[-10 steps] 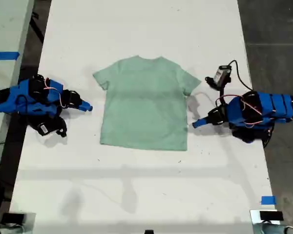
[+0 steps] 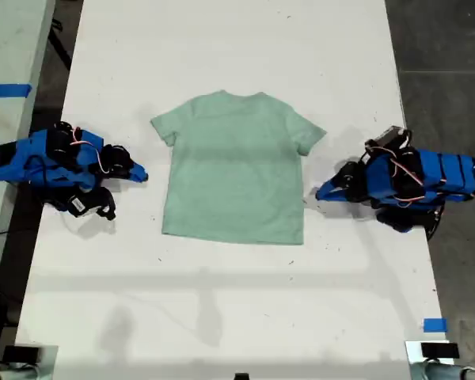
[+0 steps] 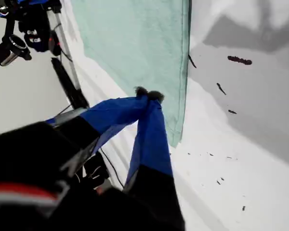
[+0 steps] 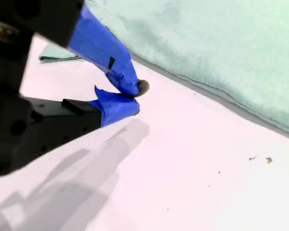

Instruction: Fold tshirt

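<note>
Between the two arms on the white table (image 2: pixel 222 317), the tshirt (image 2: pixel 233 170) lies flat and spread out, ready for folding, so my first gripper (image 3: pixel 147 94) and my second gripper (image 4: pixel 134 98) sit just beside its edges, both pinched shut, holding nothing.

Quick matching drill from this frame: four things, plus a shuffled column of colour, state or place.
1. tshirt
2. my first gripper
3. table
4. tape

a. white
b. jaws shut
c. blue, on the table near the exterior view's bottom right
d. mint, spread flat

Pairs: 1-d, 2-b, 3-a, 4-c
</note>
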